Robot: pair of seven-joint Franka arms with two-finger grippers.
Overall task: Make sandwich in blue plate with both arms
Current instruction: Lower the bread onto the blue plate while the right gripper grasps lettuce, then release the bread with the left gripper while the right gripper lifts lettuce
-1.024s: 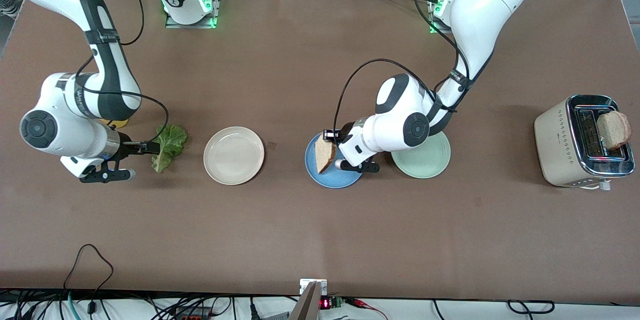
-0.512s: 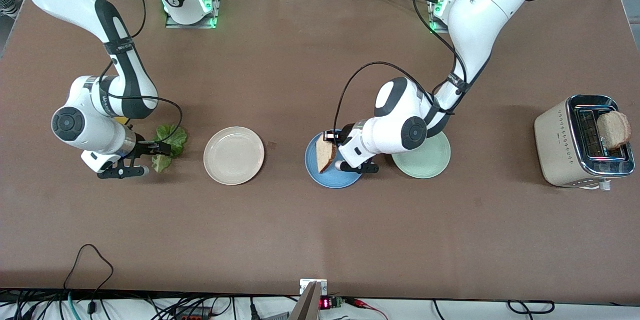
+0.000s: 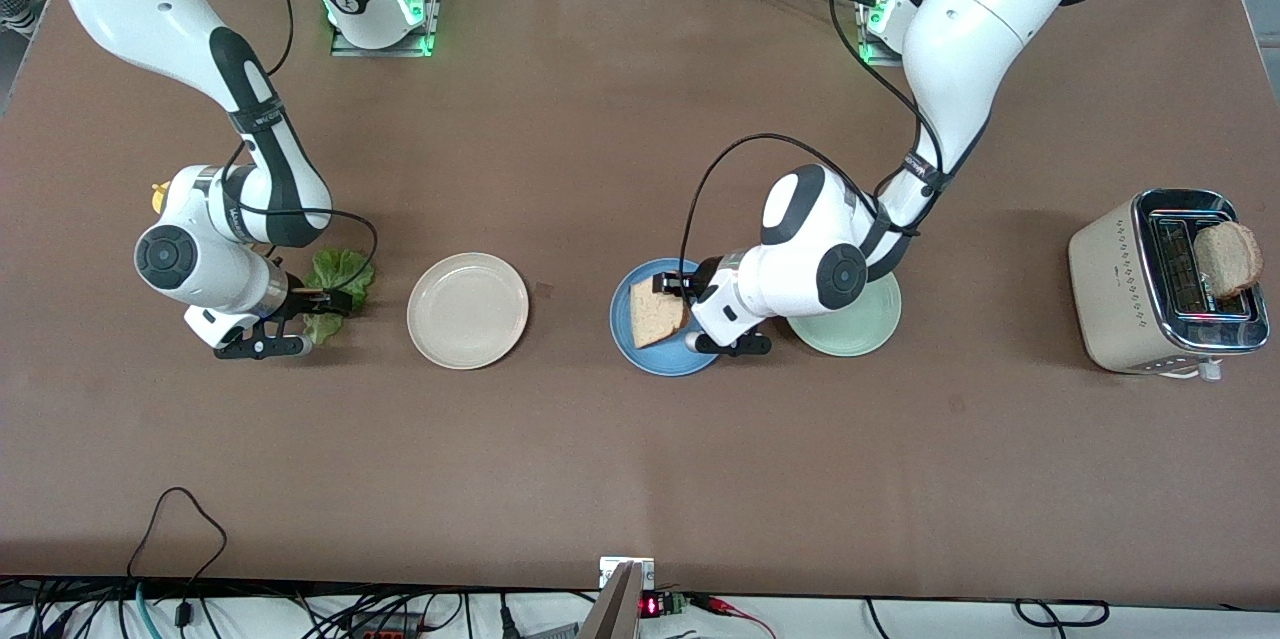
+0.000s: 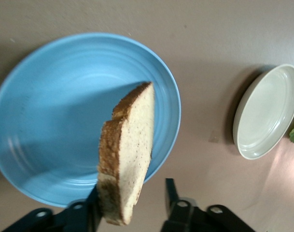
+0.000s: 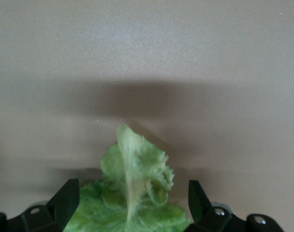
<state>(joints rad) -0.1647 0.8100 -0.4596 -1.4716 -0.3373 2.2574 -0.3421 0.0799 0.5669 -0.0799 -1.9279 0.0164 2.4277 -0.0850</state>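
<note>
Blue plate (image 3: 640,351): front view, one, on the brown table (image 3: 640,459), between the cream plate (image 3: 467,310) and the mint-green plate (image 3: 850,324).
Bread count: two slices; slice one (image 3: 656,313) over the blue plate, slice two (image 3: 1228,259) upright in the toaster (image 3: 1125,284).
Lettuce leaf (image 3: 335,279): one, on the table at the right arm's end.
Left gripper (image 3: 690,314): over the blue plate, beside slice one.
Right gripper (image 3: 322,304): low over the lettuce leaf.
Left wrist view: jaws parted; slice one (image 4: 127,154) tilted on edge, against one finger (image 4: 91,212), clear of the other.
Right wrist view: jaws wide; lettuce leaf (image 5: 134,193) between the fingers (image 5: 64,203), not pinched.
</note>
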